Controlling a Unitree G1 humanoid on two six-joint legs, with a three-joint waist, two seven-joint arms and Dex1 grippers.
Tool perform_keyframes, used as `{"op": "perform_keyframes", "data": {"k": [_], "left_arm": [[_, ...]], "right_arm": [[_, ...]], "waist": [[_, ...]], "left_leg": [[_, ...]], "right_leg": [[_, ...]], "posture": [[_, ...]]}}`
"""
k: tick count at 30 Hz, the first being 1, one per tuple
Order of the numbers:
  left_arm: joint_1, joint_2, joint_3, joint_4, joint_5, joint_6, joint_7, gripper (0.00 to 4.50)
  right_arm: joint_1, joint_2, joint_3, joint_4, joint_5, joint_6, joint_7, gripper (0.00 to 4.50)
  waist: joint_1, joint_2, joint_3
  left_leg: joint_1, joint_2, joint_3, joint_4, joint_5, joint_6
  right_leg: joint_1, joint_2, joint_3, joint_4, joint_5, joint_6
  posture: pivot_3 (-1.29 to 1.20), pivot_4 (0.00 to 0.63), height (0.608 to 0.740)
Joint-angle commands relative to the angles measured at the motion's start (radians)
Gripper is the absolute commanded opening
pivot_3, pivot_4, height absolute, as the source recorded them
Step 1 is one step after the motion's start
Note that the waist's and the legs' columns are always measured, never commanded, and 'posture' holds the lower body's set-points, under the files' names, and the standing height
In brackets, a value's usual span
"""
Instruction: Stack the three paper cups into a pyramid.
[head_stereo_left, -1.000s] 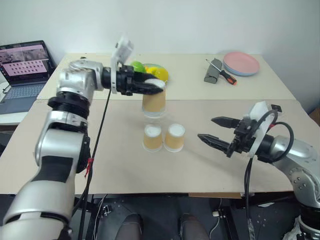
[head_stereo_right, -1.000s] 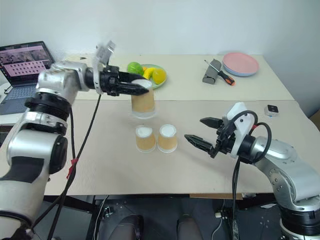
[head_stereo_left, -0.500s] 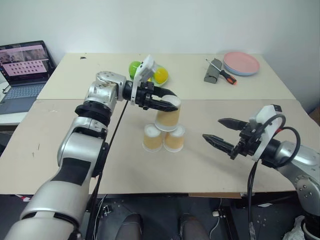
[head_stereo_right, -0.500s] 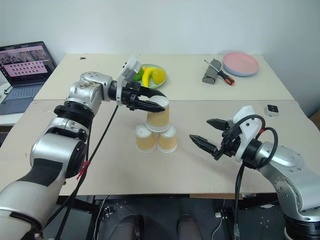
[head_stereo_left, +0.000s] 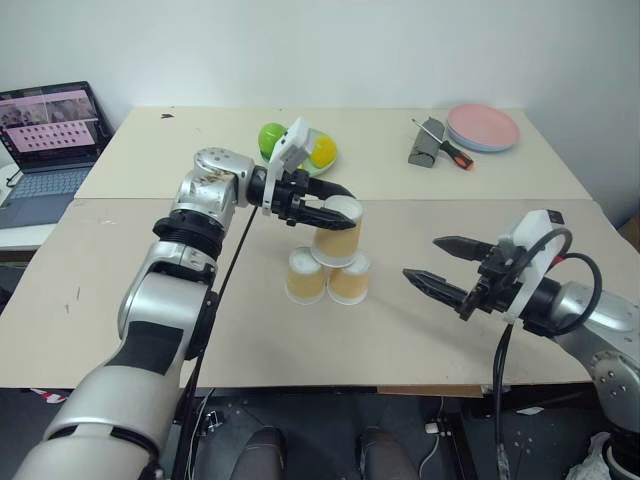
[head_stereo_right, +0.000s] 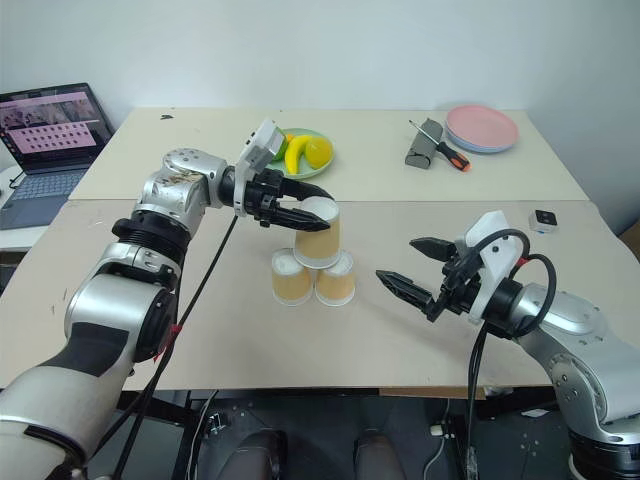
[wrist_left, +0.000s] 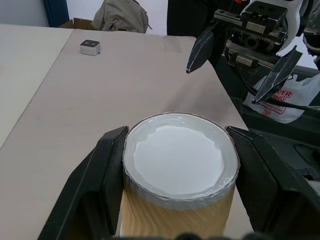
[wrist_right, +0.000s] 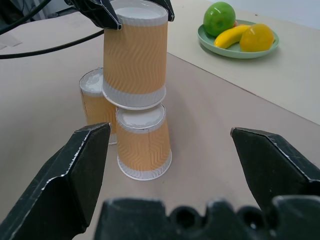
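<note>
The third paper cup (head_stereo_left: 335, 230) is clamped near its upturned white base between the two black fingers of the left gripper (head_stereo_left: 333, 207), whose jaws are closed on it from either side. It is held upside down, long axis upright, directly over the two base cups (head_stereo_left: 327, 279), which stand inverted and side by side on the near table (head_stereo_left: 120, 300), touching or nearly so.

The relation that matters is the seating of the held cup's rim on the two flat bases below. In the right wrist view the rim is seen at the level of those bases and appears to bear on the right-hand one (wrist_right: 144, 142) — whether it also rests on the left-hand one (wrist_right: 95, 107) cannot be told. The held cup is judged to sit centred or slightly toward the right of the pair, so a small correction may be needed before release.

The right gripper (head_stereo_left: 440, 265) hovers well to the right of the stack, jaws spread wide and holding nothing, pointed toward the cups — it is the farther of the two from the job.

On the far table a green plate of fruit (head_stereo_right: 300, 152) lies behind the stack, and a pink plate (head_stereo_left: 482, 127) with a screwdriver (head_stereo_left: 445, 143) beside it lies at far right. A laptop (head_stereo_left: 50, 140) stands at far left. Nothing of this is in the way.
</note>
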Motion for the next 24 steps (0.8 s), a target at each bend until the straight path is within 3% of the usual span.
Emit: {"op": "perform_keyframes", "data": {"k": [1, 24], "left_arm": [[0.005, 0.000, 0.003, -0.040, 0.003, 0.009, -0.014, 2.62], [0.058, 0.034, 0.009, -0.207, -0.031, 0.092, -0.034, 2.62]], "right_arm": [[-0.012, -0.020, -0.026, -0.033, 0.015, -0.015, 0.003, 4.50], [-0.023, -0.016, -0.003, -0.012, 0.001, -0.026, 0.009, 4.50]], "waist": [[0.000, 0.000, 0.000], [-0.004, 0.000, 0.000]], "left_leg": [[0.000, 0.000, 0.000, 0.000, 0.000, 0.000], [0.000, 0.000, 0.000, 0.000, 0.000, 0.000]], "right_leg": [[0.000, 0.000, 0.000, 0.000, 0.000, 0.000], [0.000, 0.000, 0.000, 0.000, 0.000, 0.000]], "posture": [[0.00, 0.150, 0.740], [0.00, 0.150, 0.740]]}}
